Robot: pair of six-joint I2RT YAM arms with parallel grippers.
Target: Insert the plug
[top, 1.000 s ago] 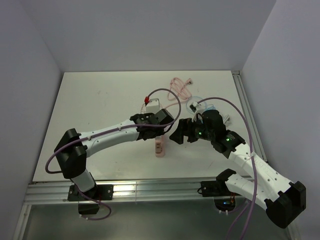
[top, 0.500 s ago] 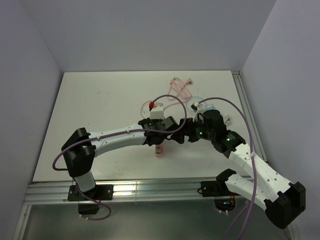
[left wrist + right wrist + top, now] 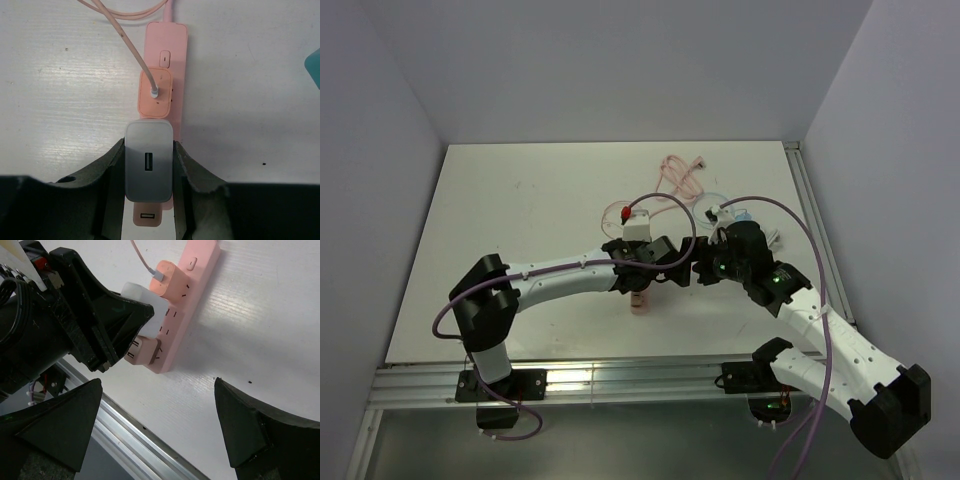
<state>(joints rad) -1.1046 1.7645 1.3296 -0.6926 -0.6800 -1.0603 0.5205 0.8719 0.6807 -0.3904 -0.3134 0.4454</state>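
Grey plug (image 3: 148, 165) was clamped in my left gripper (image 3: 148, 152) over the pink power strip (image 3: 179, 65); my right gripper (image 3: 155, 410) stood open.

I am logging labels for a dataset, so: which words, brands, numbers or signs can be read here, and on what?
None readable: the pink power strip, the pink charger on it and the white charger in the left gripper show no legible print.

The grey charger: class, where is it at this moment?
In the left wrist view the grey charger is centred, gripped by the left end effector over the pink power strip, beside the cabled pink adapter.
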